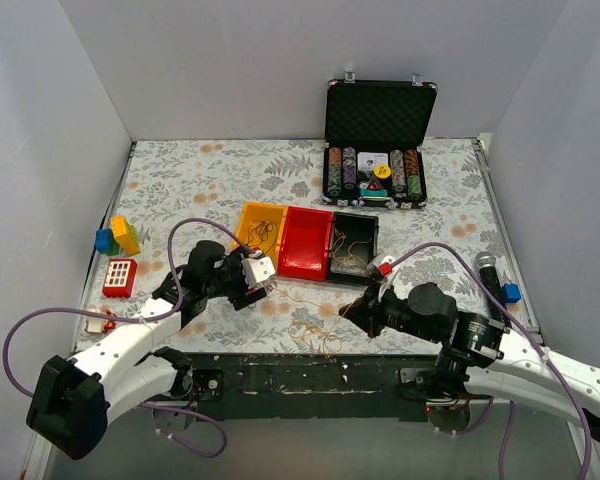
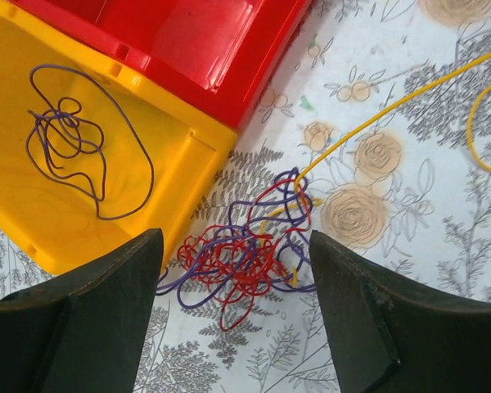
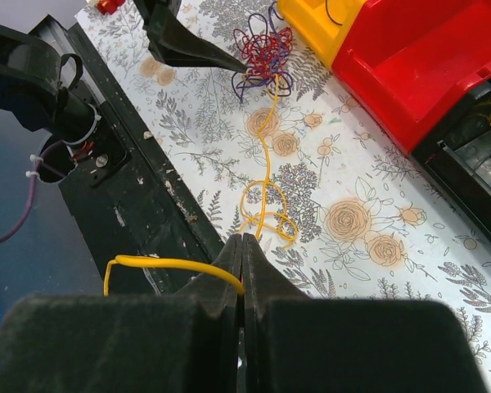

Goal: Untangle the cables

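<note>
The cables form a small red and purple clump (image 2: pixel 244 260) on the flowered cloth, just off the corner of the yellow bin (image 2: pixel 33 196). My left gripper (image 2: pixel 235 236) is open, one finger on each side of the clump, neither touching it. A yellow cable (image 3: pixel 264 139) runs from the clump across the cloth, loops several times, and ends in my right gripper (image 3: pixel 242 239), which is shut on it near the table's front edge. Its free end (image 3: pixel 159 264) curls out to the left of the jaws. From above, the yellow cable (image 1: pixel 316 332) lies between the two grippers.
A yellow bin (image 1: pixel 259 227) holding a loose purple wire (image 2: pixel 69 147), a red bin (image 1: pixel 307 243) and a black bin (image 1: pixel 354 246) with yellow wire stand in a row mid-table. An open poker-chip case (image 1: pixel 378 140) is behind them. Toy blocks (image 1: pixel 117 236) lie at the left.
</note>
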Controlling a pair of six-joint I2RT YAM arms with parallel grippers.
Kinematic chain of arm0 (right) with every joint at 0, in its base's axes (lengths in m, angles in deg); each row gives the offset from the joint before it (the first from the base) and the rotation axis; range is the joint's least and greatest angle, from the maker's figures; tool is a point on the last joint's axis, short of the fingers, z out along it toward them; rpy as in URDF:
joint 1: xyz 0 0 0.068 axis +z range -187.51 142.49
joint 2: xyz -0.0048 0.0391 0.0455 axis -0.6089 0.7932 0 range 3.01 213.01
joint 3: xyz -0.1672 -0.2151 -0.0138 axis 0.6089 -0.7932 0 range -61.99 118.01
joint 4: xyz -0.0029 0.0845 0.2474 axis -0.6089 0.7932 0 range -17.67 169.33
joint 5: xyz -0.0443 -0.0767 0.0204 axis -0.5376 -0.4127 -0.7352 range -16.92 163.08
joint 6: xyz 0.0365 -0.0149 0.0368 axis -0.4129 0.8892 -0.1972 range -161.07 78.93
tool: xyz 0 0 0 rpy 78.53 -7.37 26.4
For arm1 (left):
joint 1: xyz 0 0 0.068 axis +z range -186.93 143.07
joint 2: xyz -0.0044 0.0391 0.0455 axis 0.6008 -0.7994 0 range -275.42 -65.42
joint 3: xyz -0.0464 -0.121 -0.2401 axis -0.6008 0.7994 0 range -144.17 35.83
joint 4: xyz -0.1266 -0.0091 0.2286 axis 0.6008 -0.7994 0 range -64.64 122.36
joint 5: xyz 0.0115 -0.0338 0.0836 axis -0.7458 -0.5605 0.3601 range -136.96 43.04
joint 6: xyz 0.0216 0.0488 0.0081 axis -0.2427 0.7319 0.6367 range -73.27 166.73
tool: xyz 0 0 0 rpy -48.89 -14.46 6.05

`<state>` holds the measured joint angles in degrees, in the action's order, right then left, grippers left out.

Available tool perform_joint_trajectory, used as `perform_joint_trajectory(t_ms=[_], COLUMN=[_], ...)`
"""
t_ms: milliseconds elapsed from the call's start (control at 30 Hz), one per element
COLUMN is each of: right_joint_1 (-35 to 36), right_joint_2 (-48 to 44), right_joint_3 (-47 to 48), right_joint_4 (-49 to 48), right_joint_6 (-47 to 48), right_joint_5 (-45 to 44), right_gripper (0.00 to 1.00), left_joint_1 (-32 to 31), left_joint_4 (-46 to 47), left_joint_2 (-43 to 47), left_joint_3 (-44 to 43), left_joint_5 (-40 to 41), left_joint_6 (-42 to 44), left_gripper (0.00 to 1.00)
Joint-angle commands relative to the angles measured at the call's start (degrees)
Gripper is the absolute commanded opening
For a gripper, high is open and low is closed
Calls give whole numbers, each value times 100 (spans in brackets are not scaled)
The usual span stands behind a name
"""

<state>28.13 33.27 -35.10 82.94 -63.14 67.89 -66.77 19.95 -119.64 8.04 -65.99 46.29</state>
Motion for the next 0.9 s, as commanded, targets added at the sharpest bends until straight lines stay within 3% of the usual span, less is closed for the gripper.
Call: perform_joint_trajectory(t_ms=[0, 133, 267, 333, 533, 867], right_joint_1=[9, 18, 10, 9, 9, 9], right_joint_2=[-29, 85, 138, 156, 129, -116], right_joint_3=[325, 378, 404, 404, 448, 1299], right_joint_4=[-33, -103, -182, -217, -261, 125], right_joint_6=[79, 80, 80, 62, 44, 483], right_joint_5=[1, 53, 88, 88, 115, -561], right_gripper=[1, 1, 1, 1, 1, 1], left_joint_1=[487, 682, 691, 691, 691, 1103], left_joint_4=[-209, -324, -315, -219, -324, -1438], left_joint_2=[-307, -704, -687, -678, -704, -468], left_joint_3=[-155, -297, -280, -245, -183, -420], left_joint_5=[-654, -786, -1050, -1129, -1235, -954], left_joint_6=[1027, 1599, 1847, 1873, 2119, 2329], left_gripper=[73, 74, 62, 51, 1, 0])
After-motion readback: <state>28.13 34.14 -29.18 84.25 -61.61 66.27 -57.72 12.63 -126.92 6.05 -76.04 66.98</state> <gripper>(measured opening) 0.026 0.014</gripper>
